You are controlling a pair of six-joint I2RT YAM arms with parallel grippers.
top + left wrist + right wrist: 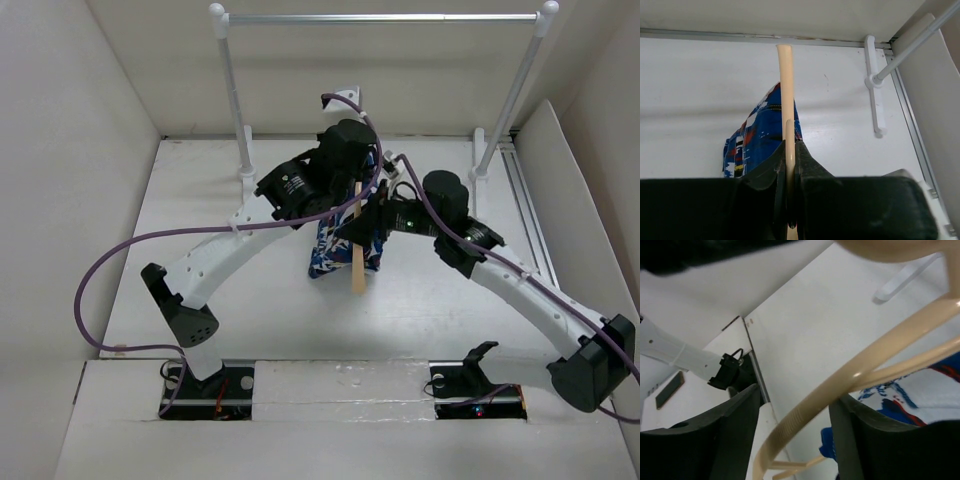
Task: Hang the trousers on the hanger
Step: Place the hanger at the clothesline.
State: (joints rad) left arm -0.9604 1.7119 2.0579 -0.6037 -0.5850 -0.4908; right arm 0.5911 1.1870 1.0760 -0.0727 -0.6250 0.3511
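**Near the centre, the handover looked almost done**

Over the middle of the white surface, the left claw was clamped shut on the thin, pale tan wooden hanger. It held the hanger edge-on and, as far as the top view showed, lifted clear. The right claw was open. Its fingers stood on either side of the hanger's curved arm without pinching it.

The soft trousers, patterned in blue and white brushstrokes with red, black and yellow dashes, hung in a crumpled bundle against the hanger and touched it. Most of the cloth sat on one side, with a narrow strip showing on the other. From the right wrist, fabric showed just behind the crossbar. Whether it truly passed over the bar could not be told, nor whether the lowest folds reached the surface.

The step in hand appeared to be passing the hanger from the left claw to the right. The next move probably called for the free right claw to close on the hanger and the left to let go. Cloth this limp and lopsided could slide off the smooth bar if tugged. The white-posted metal rail rack stood well apart at the back.
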